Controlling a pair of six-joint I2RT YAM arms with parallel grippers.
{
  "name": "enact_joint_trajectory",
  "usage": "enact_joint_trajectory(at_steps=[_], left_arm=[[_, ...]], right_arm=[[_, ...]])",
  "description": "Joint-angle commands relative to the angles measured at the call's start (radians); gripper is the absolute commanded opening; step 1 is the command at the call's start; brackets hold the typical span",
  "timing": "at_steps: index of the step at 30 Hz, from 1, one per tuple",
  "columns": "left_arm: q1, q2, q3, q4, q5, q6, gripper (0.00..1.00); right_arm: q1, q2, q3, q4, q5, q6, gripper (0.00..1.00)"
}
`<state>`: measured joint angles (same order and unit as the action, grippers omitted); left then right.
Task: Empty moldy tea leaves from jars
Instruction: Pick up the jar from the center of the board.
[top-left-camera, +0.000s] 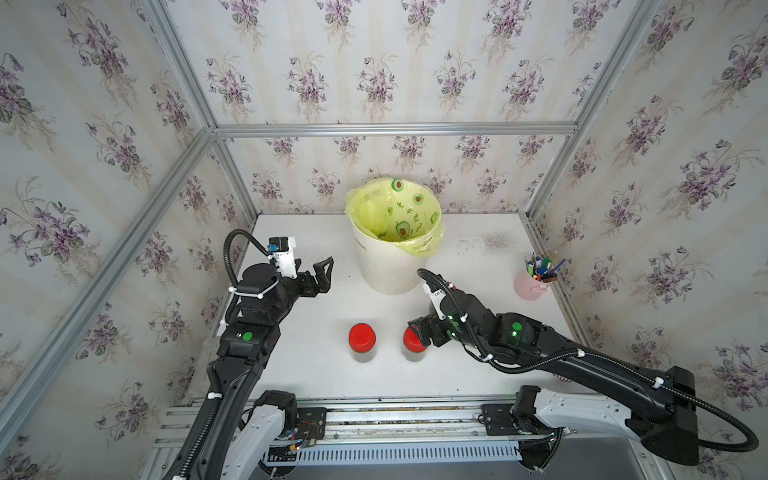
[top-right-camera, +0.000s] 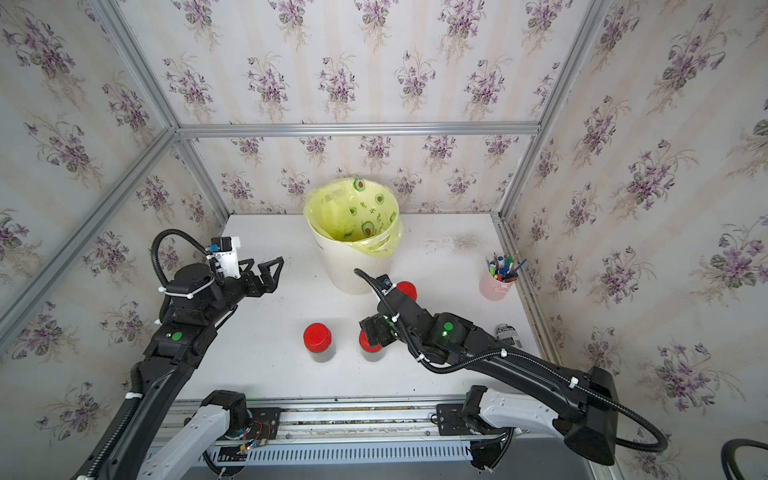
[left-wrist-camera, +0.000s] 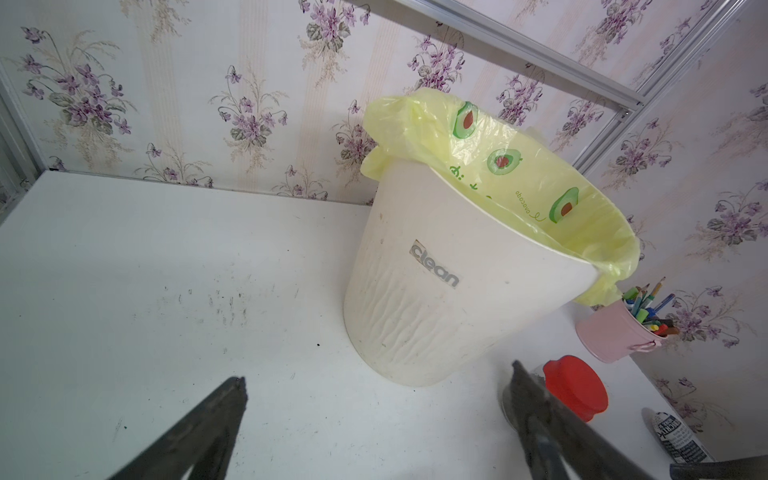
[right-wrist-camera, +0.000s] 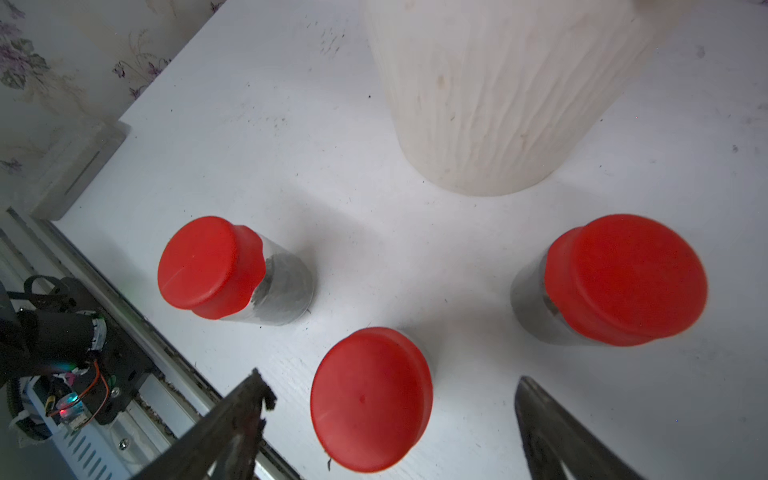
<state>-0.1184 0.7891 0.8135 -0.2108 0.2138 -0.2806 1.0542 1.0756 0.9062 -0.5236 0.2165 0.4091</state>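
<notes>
Three clear jars with red caps stand on the white table in front of the bin. The left jar (top-left-camera: 362, 340) (right-wrist-camera: 212, 266) shows dark tea leaves (right-wrist-camera: 286, 282) through its wall. My right gripper (top-left-camera: 417, 328) (right-wrist-camera: 390, 377) hangs open over the middle jar (top-left-camera: 414, 345) (right-wrist-camera: 370, 399), one finger on each side of its cap and neither touching it. The third jar (top-right-camera: 406, 289) (right-wrist-camera: 623, 278) stands behind the right arm, near the bin. My left gripper (top-left-camera: 322, 270) (left-wrist-camera: 377, 372) is open and holds nothing, at the left of the table above its surface.
A cream bin (top-left-camera: 390, 266) (left-wrist-camera: 415, 311) lined with a yellow avocado-print bag stands at the back centre. A pink pen cup (top-left-camera: 528, 286) sits at the right wall. A black-and-white labelled can (top-right-camera: 509, 334) lies beside the right arm. Dark crumbs (top-left-camera: 494, 241) are scattered at the back right.
</notes>
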Motion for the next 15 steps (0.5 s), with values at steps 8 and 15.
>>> enact_joint_trajectory(at_steps=[8,15], left_arm=[[0.000,0.007,0.009,0.008,0.035,-0.010,1.00],[0.000,0.015,0.009,0.008,0.040,-0.012,1.00]], right_arm=[[0.039,0.052,-0.046,0.045,-0.007,0.089,0.89],[0.044,0.108,-0.052,0.061,-0.023,0.115,0.87]])
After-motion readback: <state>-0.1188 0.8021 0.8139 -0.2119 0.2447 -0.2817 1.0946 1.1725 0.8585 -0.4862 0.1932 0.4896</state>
